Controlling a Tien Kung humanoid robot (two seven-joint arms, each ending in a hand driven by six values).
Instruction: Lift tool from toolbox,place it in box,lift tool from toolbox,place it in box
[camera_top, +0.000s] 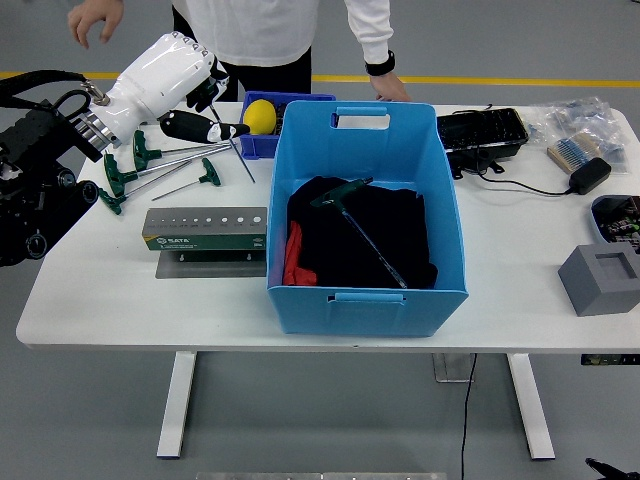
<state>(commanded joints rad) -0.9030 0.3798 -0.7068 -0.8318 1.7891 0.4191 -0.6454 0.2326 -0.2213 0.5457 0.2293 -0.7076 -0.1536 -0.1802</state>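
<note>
Left hand (170, 75) raised above and left of the blue box (365, 290), fingers curled round the green handle of a T-handle wrench (215, 135); grip closed on the handle, shaft free. Wrench is up off the table, left of the box's far left corner, above the green tool stand (205, 229). Judged: steel shaft stiff, fairly light, not fragile; handle is the right place to hold, thin shaft would slip. Long axis of shaft runs down and right toward the box, tip lowest; handle lies crosswise. One wrench (360, 225) already lies inside the box on dark cloth. Right hand barely visible.
</note>
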